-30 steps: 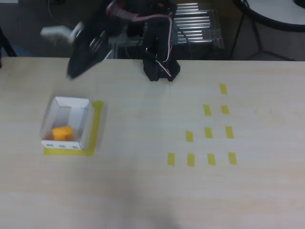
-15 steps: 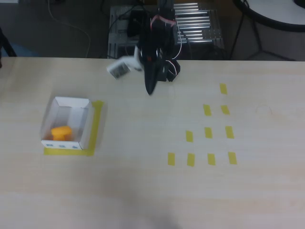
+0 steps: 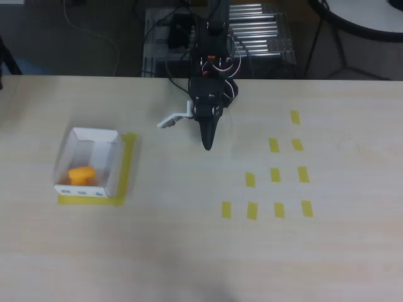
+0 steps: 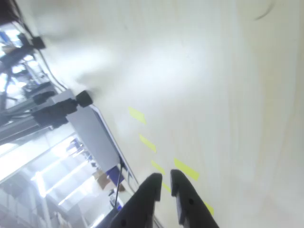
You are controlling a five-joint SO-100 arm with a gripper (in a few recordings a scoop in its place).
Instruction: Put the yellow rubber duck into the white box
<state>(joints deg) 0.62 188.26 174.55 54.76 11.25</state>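
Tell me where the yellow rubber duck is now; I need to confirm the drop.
In the overhead view the yellow rubber duck lies inside the white box at the table's left side, near the box's front wall, far from the tool.

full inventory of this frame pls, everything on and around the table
yellow rubber duck: 1, orange-yellow, inside the white box, near its front wall in the overhead view
white box: 1, white, open top, left part of the table, small marks on its front outer side
yellow tape outline: 1, yellow, flat on the table under and around the box
yellow tape strips: 10, yellow, short marks in rows on the right half of the table
table: 1, light wood
metal rack: 1, grey, behind the table's far edge
gripper: 1, black, near the table's far centre, fingers close together, holding nothing; its fingers appear in the wrist view
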